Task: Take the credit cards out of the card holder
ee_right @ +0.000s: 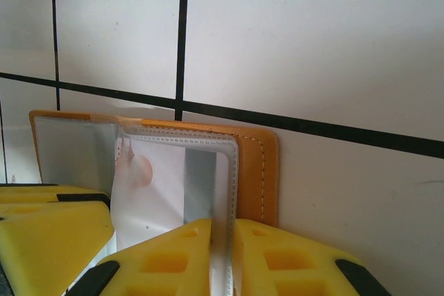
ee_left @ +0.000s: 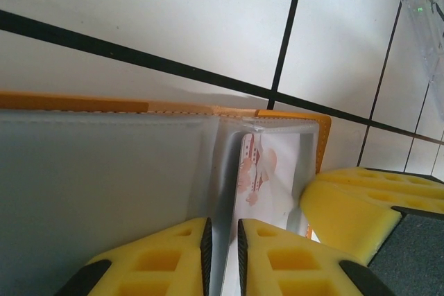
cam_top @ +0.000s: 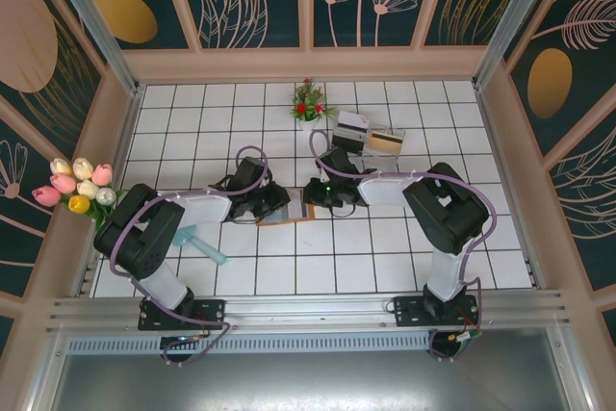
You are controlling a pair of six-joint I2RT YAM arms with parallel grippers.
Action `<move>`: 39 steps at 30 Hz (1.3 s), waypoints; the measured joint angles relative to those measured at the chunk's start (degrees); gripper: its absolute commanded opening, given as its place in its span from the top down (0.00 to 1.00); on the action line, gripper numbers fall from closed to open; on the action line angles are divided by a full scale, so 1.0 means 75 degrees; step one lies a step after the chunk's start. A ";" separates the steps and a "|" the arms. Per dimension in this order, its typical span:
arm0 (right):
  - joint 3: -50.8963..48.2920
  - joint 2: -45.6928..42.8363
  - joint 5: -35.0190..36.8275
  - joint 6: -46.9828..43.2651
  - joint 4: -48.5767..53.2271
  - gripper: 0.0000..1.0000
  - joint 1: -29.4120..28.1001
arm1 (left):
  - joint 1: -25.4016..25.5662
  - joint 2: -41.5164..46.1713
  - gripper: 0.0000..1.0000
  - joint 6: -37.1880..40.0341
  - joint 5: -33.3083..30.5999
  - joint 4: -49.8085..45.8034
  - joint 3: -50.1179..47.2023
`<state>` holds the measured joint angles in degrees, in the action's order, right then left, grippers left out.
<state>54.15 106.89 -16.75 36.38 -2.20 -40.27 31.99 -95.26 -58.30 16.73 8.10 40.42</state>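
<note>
The orange-brown card holder (cam_top: 296, 218) lies open on the white tiles at the centre, between both grippers. My left gripper (cam_top: 277, 203) (ee_left: 222, 258) is part open around the edge of a clear inner pocket (ee_left: 225, 171). My right gripper (cam_top: 316, 201) (ee_right: 223, 258) is shut on the stitched edge of another clear pocket (ee_right: 232, 185) at the holder's orange end (ee_right: 257, 171). A white card with pink print (ee_left: 270, 171) (ee_right: 152, 192) sits inside a pocket. One teal-green hammer-shaped object (cam_top: 204, 245) lies on the tiles beside the left arm.
A clear plastic tray (cam_top: 350, 130) (ee_left: 424, 5) stands behind the right arm, with an orange-tan card (cam_top: 387, 141) next to it. A small flower pot (cam_top: 308, 103) is at the back centre and a tulip bunch (cam_top: 79, 185) at the left wall.
</note>
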 measured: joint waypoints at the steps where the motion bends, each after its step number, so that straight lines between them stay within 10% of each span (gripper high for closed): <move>1: -0.0009 0.0000 0.0000 0.0000 -0.0009 0.82 0.0000 | 0.0003 -0.0009 0.80 0.0026 -0.0009 0.0000 0.0006; 13: -0.0041 0.0000 -0.0003 0.0000 -0.0067 0.82 0.0006 | -0.0026 -0.0344 0.74 0.0364 0.0676 0.0388 0.0117; 22: -0.0058 0.0000 0.0000 0.0000 -0.0090 0.82 0.0006 | -0.0119 -0.0472 1.00 0.0737 0.0764 0.0274 0.0172; 39: -0.0090 0.0006 0.0000 0.0000 -0.0137 0.81 0.0012 | -0.0463 0.0405 1.00 0.1413 0.0498 -0.0303 -0.0184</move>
<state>53.47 106.94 -16.75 36.38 -3.22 -40.18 28.51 -92.23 -47.70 20.47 5.82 39.05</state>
